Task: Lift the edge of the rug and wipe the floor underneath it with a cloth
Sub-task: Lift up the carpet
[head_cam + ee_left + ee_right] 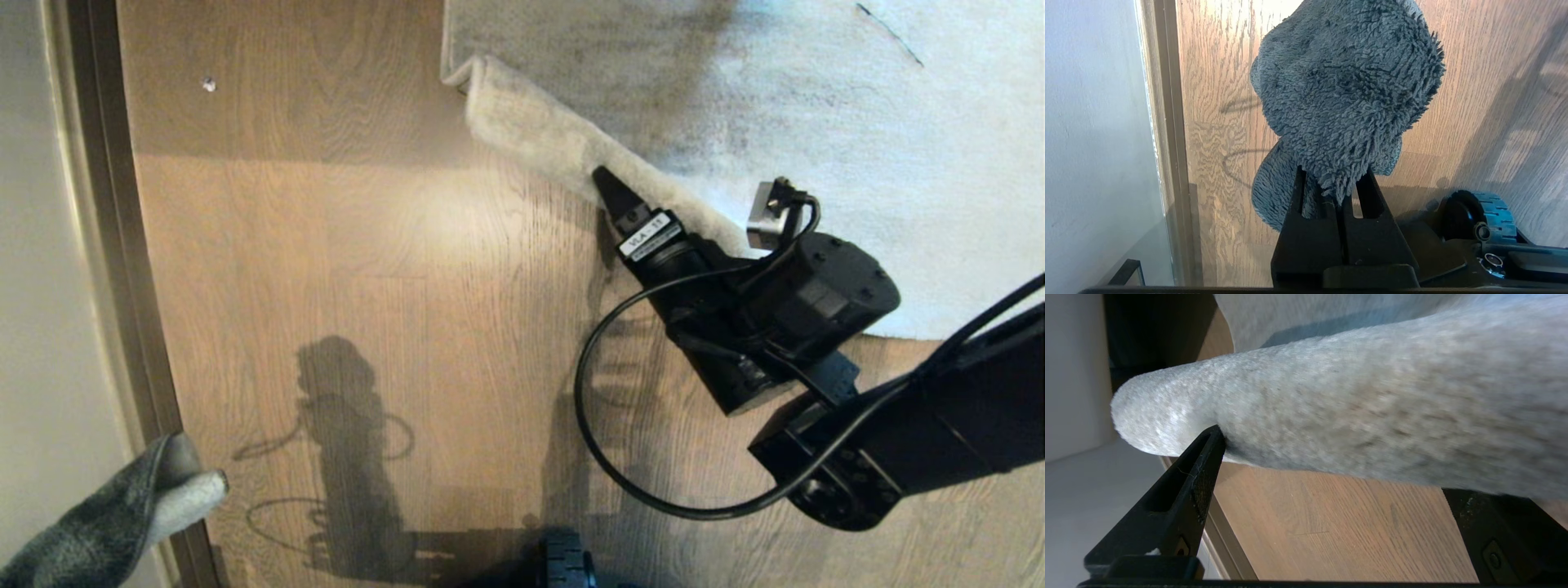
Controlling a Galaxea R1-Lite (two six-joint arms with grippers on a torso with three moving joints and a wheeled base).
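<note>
Right gripper [653, 192] jaws wide apart against curled-up rug edge [539, 131]; left gripper [1337, 196] clamps cloth [1347, 81]; floor [367, 261] wipe pending.

rug [735, 98]: pale grey-beige, dark mottled streaks, cream underside | floor [367, 269]: warm brown wood grain | cloth [1347, 90]: dark grey, paler inside
</note>
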